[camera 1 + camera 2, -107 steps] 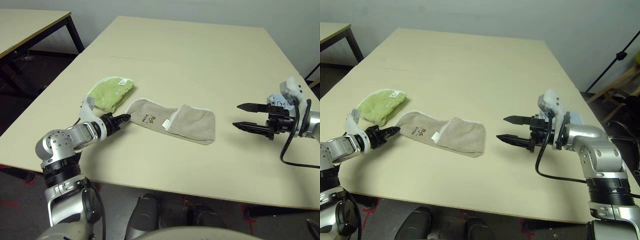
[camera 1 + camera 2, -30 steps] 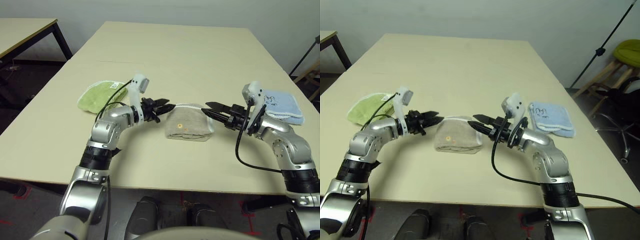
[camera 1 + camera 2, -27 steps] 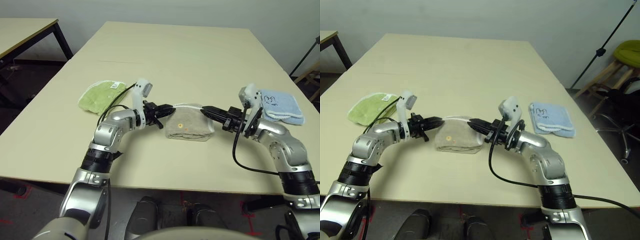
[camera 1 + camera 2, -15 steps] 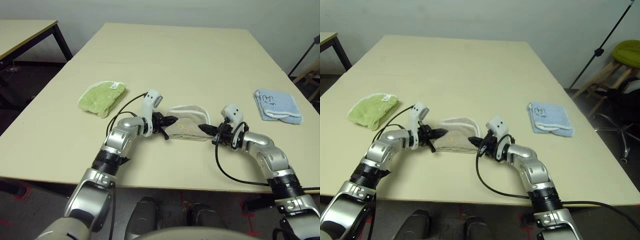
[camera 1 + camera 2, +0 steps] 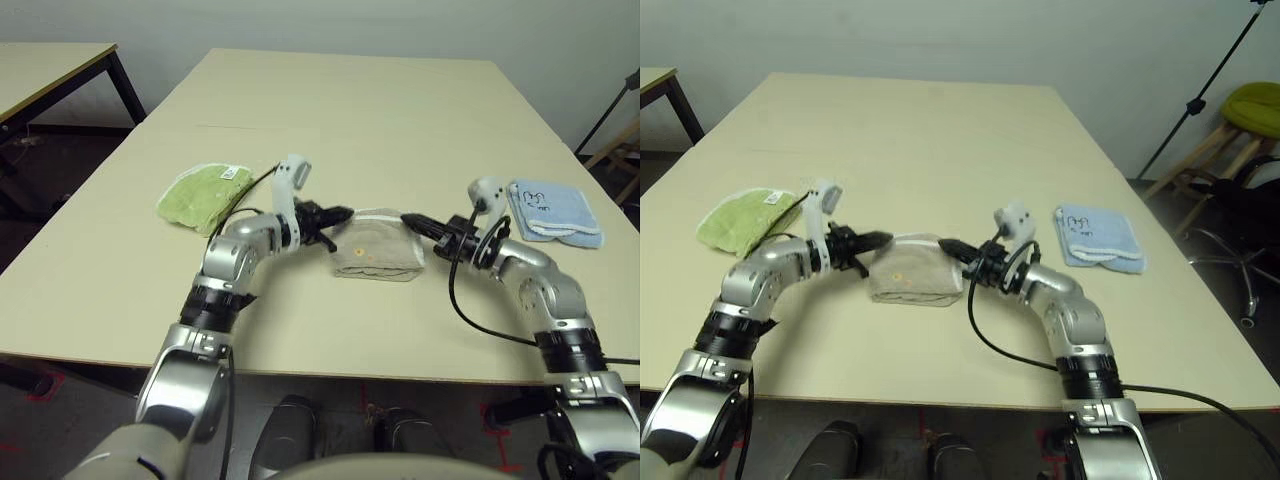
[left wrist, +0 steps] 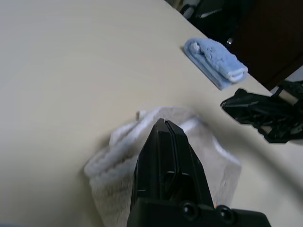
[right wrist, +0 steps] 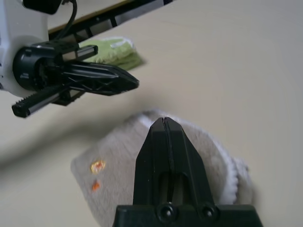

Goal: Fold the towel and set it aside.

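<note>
Lime-green cloth (image 5: 204,192) lies at the left of the tabletop (image 5: 360,110), and just right of it our left gripper (image 5: 338,213), fingers closed with no terry visibly between them, hovers at the left end of the towel (image 5: 378,256). The beige towel sits folded at mid-tabletop. Our right gripper (image 5: 410,218), also closed, points at its right end, both forearms angled inward, probably to shift it aside; a light blue cloth (image 5: 553,211) lies far right.

Silver jointed arms end in white wrist housings, black looping cables, and black two-fingered left pincer (image 5: 338,212) and right pincer (image 5: 409,217).
</note>
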Robot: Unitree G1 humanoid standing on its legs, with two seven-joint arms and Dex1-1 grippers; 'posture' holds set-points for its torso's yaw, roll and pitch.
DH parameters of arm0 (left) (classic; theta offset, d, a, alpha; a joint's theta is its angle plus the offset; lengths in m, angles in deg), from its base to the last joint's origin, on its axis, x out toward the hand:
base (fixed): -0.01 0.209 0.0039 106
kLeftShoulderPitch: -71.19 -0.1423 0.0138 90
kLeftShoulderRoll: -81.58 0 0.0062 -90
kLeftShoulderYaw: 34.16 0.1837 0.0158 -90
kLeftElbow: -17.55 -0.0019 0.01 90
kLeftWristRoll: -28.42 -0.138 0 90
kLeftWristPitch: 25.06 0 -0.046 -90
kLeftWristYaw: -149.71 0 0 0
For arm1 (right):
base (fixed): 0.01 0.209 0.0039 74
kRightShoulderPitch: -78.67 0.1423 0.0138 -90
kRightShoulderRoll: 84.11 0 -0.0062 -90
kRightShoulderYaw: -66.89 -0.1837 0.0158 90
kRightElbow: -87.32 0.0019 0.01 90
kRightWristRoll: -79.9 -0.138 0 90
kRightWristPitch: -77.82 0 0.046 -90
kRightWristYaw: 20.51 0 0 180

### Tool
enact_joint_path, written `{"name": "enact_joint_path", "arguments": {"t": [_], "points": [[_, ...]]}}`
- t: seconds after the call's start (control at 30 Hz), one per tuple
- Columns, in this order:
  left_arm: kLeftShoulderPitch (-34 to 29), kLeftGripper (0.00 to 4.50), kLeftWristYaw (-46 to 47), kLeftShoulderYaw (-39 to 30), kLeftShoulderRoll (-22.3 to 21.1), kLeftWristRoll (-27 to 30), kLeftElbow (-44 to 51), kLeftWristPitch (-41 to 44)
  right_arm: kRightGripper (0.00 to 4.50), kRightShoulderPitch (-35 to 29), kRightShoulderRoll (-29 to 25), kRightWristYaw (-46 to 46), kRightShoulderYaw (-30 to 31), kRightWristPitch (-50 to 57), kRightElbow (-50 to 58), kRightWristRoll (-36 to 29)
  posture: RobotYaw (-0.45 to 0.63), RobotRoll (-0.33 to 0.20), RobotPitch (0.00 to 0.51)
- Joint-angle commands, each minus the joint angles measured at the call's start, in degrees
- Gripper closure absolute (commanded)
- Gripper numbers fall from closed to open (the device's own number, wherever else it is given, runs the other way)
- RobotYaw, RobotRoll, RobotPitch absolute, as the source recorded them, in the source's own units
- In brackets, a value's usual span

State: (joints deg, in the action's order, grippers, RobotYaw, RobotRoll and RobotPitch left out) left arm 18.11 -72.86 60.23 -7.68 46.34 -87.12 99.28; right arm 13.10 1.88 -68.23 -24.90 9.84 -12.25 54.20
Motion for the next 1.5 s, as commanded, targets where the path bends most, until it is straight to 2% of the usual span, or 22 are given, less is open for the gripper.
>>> {"name": "enact_joint_path", "arguments": {"t": [0.03,0.3,0.37,0.63,0.67,0.77,0.97,1.0,1.1,1.13,1.17,1.43,1.5], "points": [[-0.65,4.46,1.17,1.75,0.67,-3.08,-5.63,-3.65,4.50,1.23,1.74,2.19,0.79,-2.65,-3.63,2.64,0.10,0.000,0.060],[-0.88,4.46,4.83,1.76,1.79,-7.87,-16.78,-11.65,4.50,1.98,3.61,5.54,1.48,-9.14,-15.28,8.78,0.09,0.000,0.052],[-0.75,4.46,5.17,0.46,2.40,-7.12,-18.36,-11.82,4.50,1.96,3.40,5.62,2.26,-10.80,-17.82,10.63,0.09,0.000,0.050],[-0.76,4.46,3.15,-1.22,1.13,-5.83,-17.13,-10.91,4.50,3.99,6.70,5.32,3.16,-13.32,-23.02,12.34,0.08,0.000,0.046],[-0.92,4.49,3.13,-2.07,0.73,-5.10,-16.11,-10.22,4.33,4.09,7.15,5.12,2.57,-13.87,-22.27,11.68,0.08,0.000,0.047],[-1.01,3.89,3.35,-4.30,-0.77,-4.04,-14.44,-9.67,3.61,4.69,8.05,4.78,0.82,-14.61,-20.09,9.70,0.08,0.000,0.051],[-1.73,1.86,5.30,-10.24,-5.52,-3.08,-13.14,-13.69,1.44,5.77,7.54,4.32,-2.14,-16.92,-16.53,7.11,0.07,0.000,0.070],[-1.96,1.62,6.27,-11.59,-6.22,-2.98,-13.07,-14.55,1.21,5.87,7.52,4.71,-2.56,-17.34,-15.96,6.94,0.06,0.000,0.071],[-3.56,0.46,8.72,-17.29,-9.02,-0.28,-11.28,-11.99,0.01,4.45,6.40,4.51,-3.95,-15.51,-10.49,4.93,0.04,0.000,0.072],[-3.89,0.10,7.92,-18.45,-9.84,1.26,-10.90,-9.99,0.00,3.95,6.17,4.28,-3.99,-14.73,-8.86,4.25,0.03,0.000,0.068],[-4.20,0.04,6.54,-19.04,-10.80,2.58,-10.38,-8.17,0.00,3.51,5.79,4.24,-4.07,-14.31,-7.30,3.85,0.03,0.000,0.066],[-0.96,0.04,-1.40,-18.41,-16.59,7.52,-12.06,4.35,0.00,2.22,0.76,2.44,-3.99,-10.23,0.63,2.28,0.01,0.000,0.031],[1.13,0.04,-5.63,-15.46,-18.15,7.71,-14.32,10.11,0.00,1.55,-2.38,0.05,-4.02,-8.27,2.32,1.57,0.01,0.000,0.029]]}}
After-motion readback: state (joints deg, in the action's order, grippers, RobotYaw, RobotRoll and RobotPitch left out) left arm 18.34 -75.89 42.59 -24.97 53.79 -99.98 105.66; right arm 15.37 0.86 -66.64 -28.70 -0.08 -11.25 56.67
